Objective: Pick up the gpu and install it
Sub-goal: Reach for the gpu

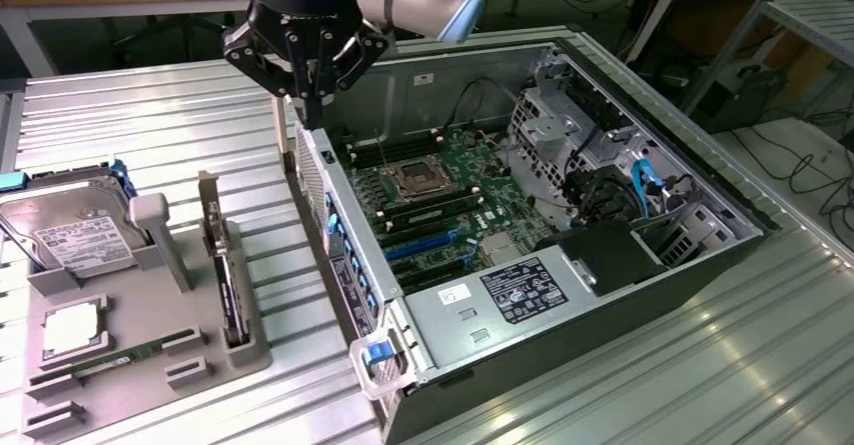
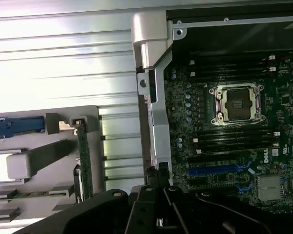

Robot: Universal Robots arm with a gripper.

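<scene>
Claw (image 1: 310, 115) closed and empty, tips pointing down over the case (image 1: 350, 255) wall that faces the holder. Motherboard (image 1: 441, 200) lies inside the case just past that wall, CPU socket (image 1: 414, 177) near the claw. Gpu (image 1: 230, 295) stands on edge in a slot of the grey holder (image 1: 160, 355) on the desk (image 1: 174, 125), beside the case, well apart from the claw. Hard drive (image 1: 78, 233) sits in the same holder, toward the exterior view's left.

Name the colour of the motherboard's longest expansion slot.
The slot is blue, clearest in the wrist view.
</scene>
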